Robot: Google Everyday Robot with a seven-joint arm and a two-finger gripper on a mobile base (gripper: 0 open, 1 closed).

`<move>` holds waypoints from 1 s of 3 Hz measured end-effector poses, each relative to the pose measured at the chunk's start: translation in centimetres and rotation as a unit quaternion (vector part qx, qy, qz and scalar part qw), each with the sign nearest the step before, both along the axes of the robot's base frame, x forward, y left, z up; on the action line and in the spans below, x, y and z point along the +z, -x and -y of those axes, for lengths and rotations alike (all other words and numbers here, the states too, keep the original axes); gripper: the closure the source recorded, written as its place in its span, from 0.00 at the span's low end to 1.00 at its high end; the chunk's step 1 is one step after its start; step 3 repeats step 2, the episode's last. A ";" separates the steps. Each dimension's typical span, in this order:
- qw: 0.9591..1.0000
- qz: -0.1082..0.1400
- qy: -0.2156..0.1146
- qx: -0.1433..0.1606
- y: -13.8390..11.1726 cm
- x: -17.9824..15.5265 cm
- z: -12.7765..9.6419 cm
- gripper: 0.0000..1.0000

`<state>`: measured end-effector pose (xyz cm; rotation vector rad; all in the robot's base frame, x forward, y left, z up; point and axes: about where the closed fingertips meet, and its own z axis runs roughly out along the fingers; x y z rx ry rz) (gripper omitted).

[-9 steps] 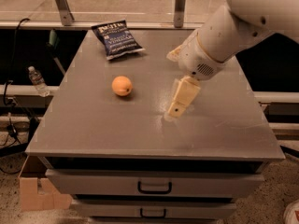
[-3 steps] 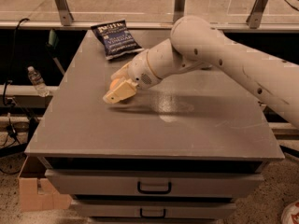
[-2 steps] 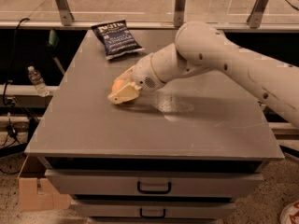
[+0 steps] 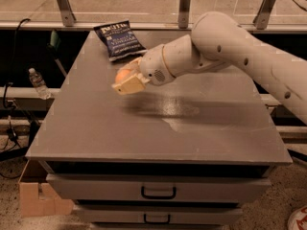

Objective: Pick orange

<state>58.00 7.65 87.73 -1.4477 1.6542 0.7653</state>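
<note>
Over the one grey drawer cabinet (image 4: 96,133) one white arm (image 4: 230,42) reaches leftward, near one dark blue chip bag (image 4: 118,40) at the back, its gripper (image 4: 127,79) clasped round the single orange (image 4: 121,74) just before the bag, a ball without any long axis.

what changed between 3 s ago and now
The gripper swung leftward from the right of the table to the orange. It closed on the orange and seems to have raised it slightly. The chip bag stayed at the back edge.
</note>
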 end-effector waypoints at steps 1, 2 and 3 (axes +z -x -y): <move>0.997 0.019 -0.069 0.034 0.5 5.4 -0.8 1.00; 0.996 0.024 -0.082 0.037 0.4 6.9 -1.0 1.00; 0.996 0.024 -0.082 0.037 0.4 6.9 -1.0 1.00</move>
